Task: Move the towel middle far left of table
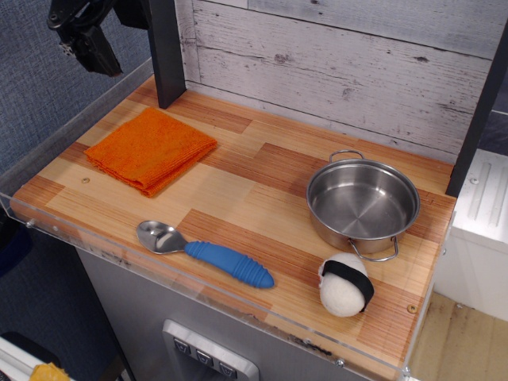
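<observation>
Towel (149,148) is seen flat nr counter's (262,198) far-left corner; end effector (89,49) raised well above-left, open/closed can't be told.

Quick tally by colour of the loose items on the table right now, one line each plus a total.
Orange: 1, the towel
Steel: 1, the pot
Blue and steel: 1, the spoon
White and black: 1, the plush sushi ball
Total: 4
</observation>
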Controlling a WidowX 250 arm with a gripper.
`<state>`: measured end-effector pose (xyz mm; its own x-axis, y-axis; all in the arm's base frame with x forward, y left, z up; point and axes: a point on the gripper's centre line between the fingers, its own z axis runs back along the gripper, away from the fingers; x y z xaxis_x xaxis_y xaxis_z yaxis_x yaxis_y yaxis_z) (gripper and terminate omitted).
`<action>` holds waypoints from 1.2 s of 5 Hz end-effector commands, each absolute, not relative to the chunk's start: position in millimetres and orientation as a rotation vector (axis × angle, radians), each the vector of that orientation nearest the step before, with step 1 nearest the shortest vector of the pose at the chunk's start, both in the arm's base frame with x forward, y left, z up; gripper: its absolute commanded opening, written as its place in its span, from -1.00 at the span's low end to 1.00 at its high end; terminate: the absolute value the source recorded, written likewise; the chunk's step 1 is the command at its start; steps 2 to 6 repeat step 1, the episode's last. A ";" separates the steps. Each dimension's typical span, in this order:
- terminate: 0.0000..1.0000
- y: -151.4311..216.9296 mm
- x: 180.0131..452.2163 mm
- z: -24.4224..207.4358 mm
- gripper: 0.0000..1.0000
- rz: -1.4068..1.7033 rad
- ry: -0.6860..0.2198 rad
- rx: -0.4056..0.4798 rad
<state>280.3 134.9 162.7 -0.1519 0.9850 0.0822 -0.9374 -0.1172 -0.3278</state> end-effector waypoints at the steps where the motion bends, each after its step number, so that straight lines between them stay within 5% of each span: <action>1: 1.00 136.0 273.4 173.2 1.00 1.693 -0.391 -0.190; 6: 1.00 136.0 273.4 173.2 1.00 1.693 -0.391 -0.190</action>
